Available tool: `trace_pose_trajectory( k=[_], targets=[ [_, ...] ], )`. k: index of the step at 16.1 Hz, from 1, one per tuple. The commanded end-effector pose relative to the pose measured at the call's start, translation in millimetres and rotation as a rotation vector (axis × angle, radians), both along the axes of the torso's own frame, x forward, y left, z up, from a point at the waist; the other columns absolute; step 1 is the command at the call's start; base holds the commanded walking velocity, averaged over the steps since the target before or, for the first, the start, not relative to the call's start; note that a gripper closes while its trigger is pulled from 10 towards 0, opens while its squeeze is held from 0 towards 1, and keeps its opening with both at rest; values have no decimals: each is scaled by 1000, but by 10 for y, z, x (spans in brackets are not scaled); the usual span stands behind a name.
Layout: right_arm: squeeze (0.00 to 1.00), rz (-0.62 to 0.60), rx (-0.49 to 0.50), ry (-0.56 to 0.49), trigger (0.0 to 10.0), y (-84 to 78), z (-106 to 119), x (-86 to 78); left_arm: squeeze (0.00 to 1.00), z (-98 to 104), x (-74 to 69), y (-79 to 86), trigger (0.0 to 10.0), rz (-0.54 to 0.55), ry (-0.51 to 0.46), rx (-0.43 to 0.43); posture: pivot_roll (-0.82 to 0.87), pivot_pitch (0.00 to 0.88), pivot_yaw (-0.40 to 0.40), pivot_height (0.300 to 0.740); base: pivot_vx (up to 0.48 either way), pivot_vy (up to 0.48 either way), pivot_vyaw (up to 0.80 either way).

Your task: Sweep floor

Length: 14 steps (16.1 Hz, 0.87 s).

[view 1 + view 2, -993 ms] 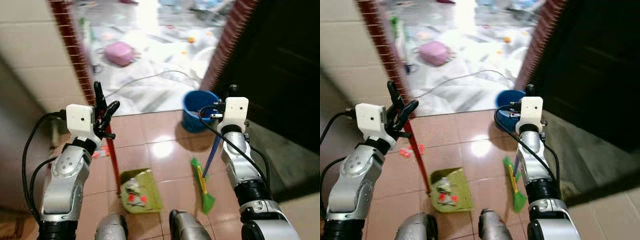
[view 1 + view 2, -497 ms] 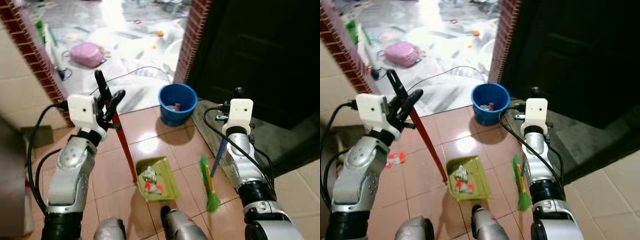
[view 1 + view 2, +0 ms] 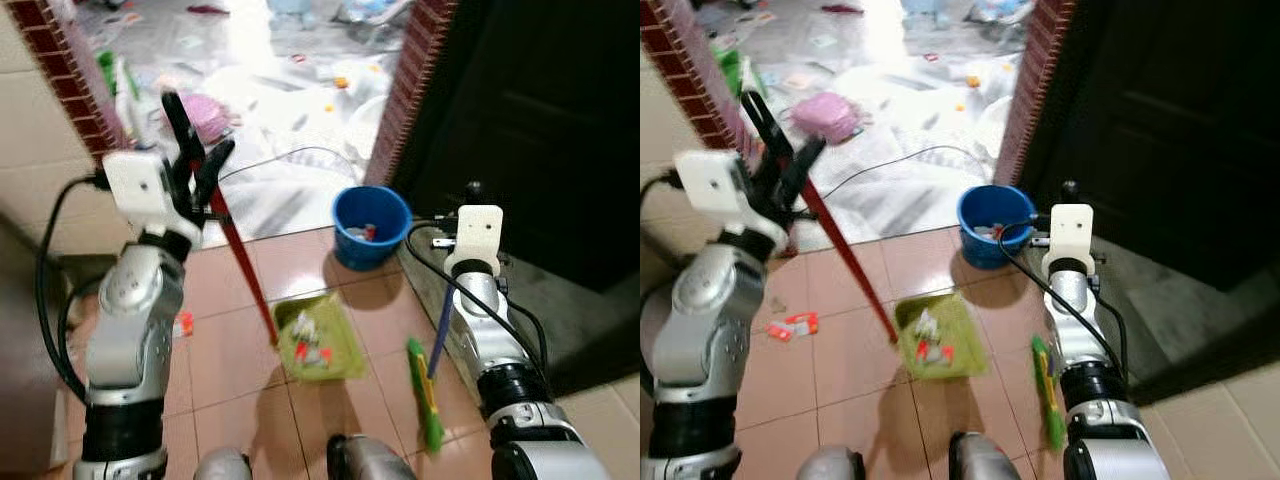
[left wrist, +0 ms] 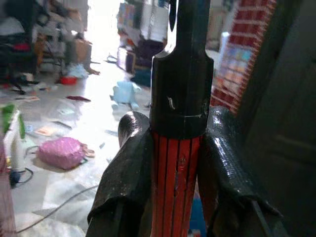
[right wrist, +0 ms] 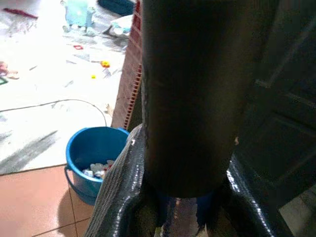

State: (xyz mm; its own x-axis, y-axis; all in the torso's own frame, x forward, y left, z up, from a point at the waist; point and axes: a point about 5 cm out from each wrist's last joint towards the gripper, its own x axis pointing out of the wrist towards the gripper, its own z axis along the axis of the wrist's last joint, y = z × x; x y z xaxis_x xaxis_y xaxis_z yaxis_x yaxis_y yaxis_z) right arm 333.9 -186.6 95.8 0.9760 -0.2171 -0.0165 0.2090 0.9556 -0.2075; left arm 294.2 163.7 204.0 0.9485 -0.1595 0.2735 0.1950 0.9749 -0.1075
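Dustpan [image 3: 318,338] raised since earlier | left pincer [image 3: 196,160] grips its red handle [image 3: 245,270] | right pincer [image 5: 182,197] grips broom [image 3: 428,390] | bucket [image 3: 370,225] ahead

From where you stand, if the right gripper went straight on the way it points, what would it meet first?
Probably the dark door. The right gripper, its fingers shut on the broom handle, looks toward the dark door; the bucket sits below and to the left of that line, with the brick doorpost behind. Depth is unclear.
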Motion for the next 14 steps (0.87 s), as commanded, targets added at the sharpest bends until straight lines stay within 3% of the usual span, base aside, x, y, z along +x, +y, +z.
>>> trace_pose_trajectory(
  k=[1,3,9,14],
  targets=[
    [0,-3,-16,-7,10000,-19,30,14,0,216,-31,30,10000,12,-92,-31,0,87,-45,740,304,0,0],
    [0,9,-31,-8,10000,-18,37,18,0,338,-23,47,10000,24,-128,-52,0,87,-45,740,308,0,0],
    [0,11,-31,2,10000,-9,15,31,0,660,-2,102,10000,49,-218,-100,3,77,-52,740,328,0,-800],
    [0,13,-25,19,10000,8,-29,30,0,786,12,97,10000,47,-242,-126,7,74,-47,740,337,0,-706]
  ],
)
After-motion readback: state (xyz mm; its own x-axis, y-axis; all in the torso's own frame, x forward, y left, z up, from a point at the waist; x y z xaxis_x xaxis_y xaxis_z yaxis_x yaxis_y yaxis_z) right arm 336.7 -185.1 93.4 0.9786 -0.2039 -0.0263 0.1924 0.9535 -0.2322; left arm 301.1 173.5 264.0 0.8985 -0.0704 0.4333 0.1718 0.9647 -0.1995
